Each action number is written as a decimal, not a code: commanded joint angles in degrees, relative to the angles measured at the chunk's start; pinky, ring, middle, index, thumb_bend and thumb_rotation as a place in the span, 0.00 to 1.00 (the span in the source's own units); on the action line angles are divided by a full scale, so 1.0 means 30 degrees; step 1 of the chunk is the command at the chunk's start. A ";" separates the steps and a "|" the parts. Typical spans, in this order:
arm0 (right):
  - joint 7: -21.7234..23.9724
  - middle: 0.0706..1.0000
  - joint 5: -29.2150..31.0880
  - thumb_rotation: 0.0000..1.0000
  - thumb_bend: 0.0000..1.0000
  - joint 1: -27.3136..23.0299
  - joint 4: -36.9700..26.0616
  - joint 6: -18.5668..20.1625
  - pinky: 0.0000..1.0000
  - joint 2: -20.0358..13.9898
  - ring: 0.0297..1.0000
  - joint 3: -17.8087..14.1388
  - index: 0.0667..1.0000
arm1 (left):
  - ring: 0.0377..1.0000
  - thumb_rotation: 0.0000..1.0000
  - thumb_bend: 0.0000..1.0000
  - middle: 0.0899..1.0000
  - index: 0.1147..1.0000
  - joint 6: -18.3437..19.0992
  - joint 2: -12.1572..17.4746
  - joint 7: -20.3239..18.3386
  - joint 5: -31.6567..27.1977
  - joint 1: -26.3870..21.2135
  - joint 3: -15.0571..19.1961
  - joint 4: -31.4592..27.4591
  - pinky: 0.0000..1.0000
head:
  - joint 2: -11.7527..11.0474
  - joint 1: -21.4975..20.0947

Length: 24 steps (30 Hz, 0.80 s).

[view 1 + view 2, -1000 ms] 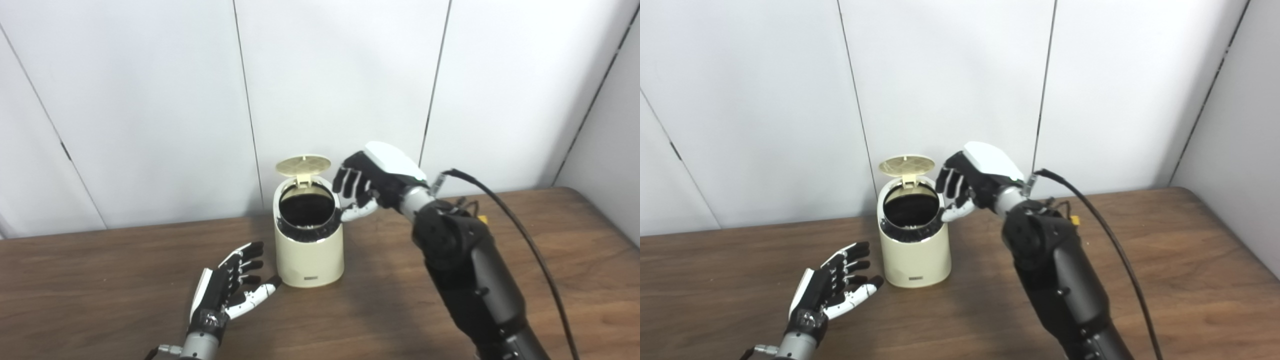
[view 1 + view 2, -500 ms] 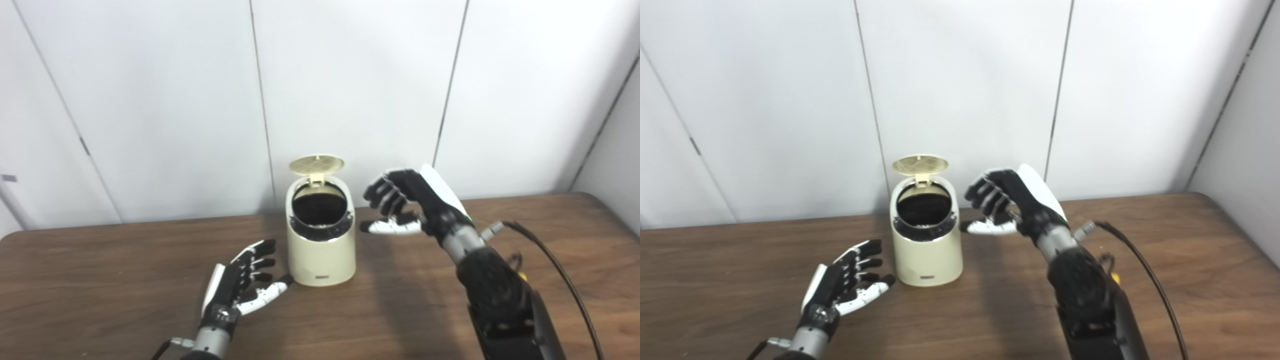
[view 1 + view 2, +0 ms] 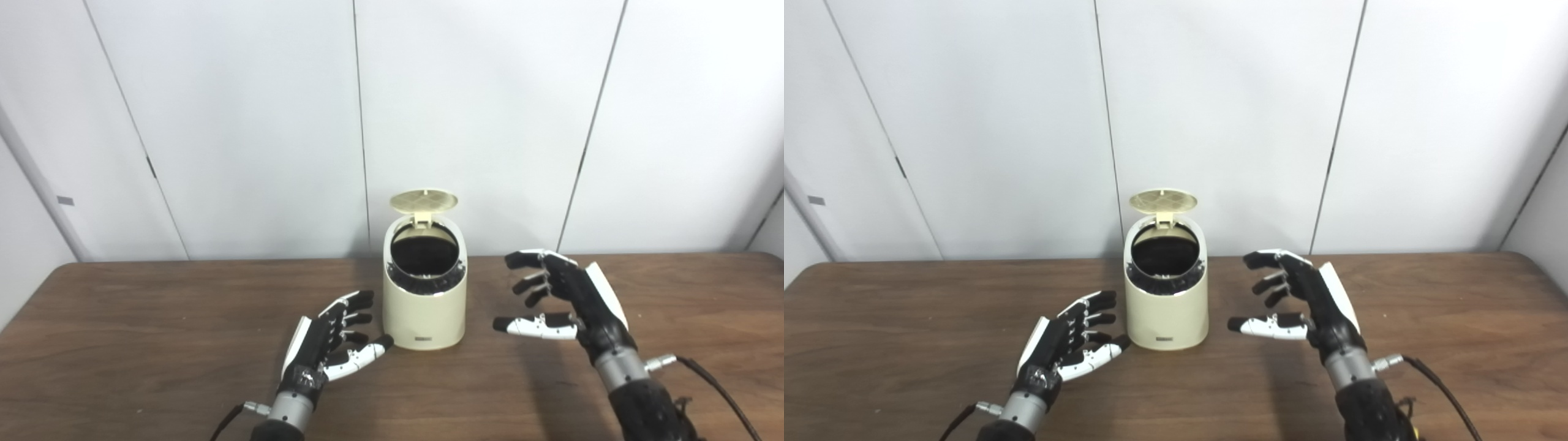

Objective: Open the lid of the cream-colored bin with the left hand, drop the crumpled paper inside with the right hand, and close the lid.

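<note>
Left hand (image 3: 327,340) lies low, palm turned inward, fingers spread and empty. Right hand (image 3: 566,300) is raised higher, fingers loosely curled apart, holding nothing.

The worktop (image 3: 153,343) looks like dark brown wood or wood-grain laminate, smooth, with a soft sheen and long streaks of grain. The cream-colored bin (image 3: 425,306) appears to be smooth plastic with a low satin gloss; its raised lid (image 3: 424,200) shows a fine gridded texture on the underside, and the dark liner ring (image 3: 425,283) at the mouth looks like crinkled black film. The left hand (image 3: 327,337) and the right hand (image 3: 566,297) are black and white hard plastic, mostly matt, with bare metal wrist cuffs (image 3: 288,407). A black rubbery cable (image 3: 716,386) runs from the right wrist. The wall panels (image 3: 245,122) are matt white and smooth.
</note>
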 commanded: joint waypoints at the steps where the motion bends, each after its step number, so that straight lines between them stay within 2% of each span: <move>1: -0.0654 0.69 0.0336 0.02 0.82 -0.0281 -0.0297 -0.0714 0.43 0.0266 0.56 -0.0030 0.69 | 0.78 0.15 0.69 0.83 0.84 -0.0688 0.0076 0.0076 -0.0059 -0.0496 0.0060 -0.0724 0.68 | -0.0011 -0.0032; 8: -0.1297 0.71 0.0890 0.01 0.81 0.0552 0.0200 -0.1063 0.49 0.0628 0.58 -0.0091 0.69 | 0.78 0.16 0.71 0.83 0.83 -0.0938 0.0220 -0.0024 -0.0303 -0.0624 0.0204 -0.0610 0.68 | -0.0101 -0.0163; 13: -0.2412 0.70 0.0720 0.03 0.81 0.0861 0.1721 -0.3014 0.47 0.0796 0.59 0.0113 0.69 | 0.78 0.17 0.76 0.83 0.84 -0.1479 0.0441 -0.0192 -0.0337 -0.0877 0.0190 -0.0540 0.65 | -0.0269 -0.0150; 17: -0.3055 0.71 0.0742 0.02 0.80 0.0959 0.2426 -0.3695 0.46 0.1014 0.58 0.0163 0.68 | 0.79 0.14 0.80 0.83 0.84 -0.1487 0.0614 -0.0329 -0.0441 -0.1242 0.0220 -0.0691 0.65 | -0.0330 -0.0214; 24: -0.3645 0.71 0.0685 0.04 0.78 0.1003 0.2980 -0.4324 0.45 0.1251 0.57 0.0198 0.68 | 0.81 0.18 0.84 0.84 0.84 -0.1566 0.1201 -0.0661 -0.0278 -0.2316 0.0240 -0.0867 0.65 | -0.0431 -0.0534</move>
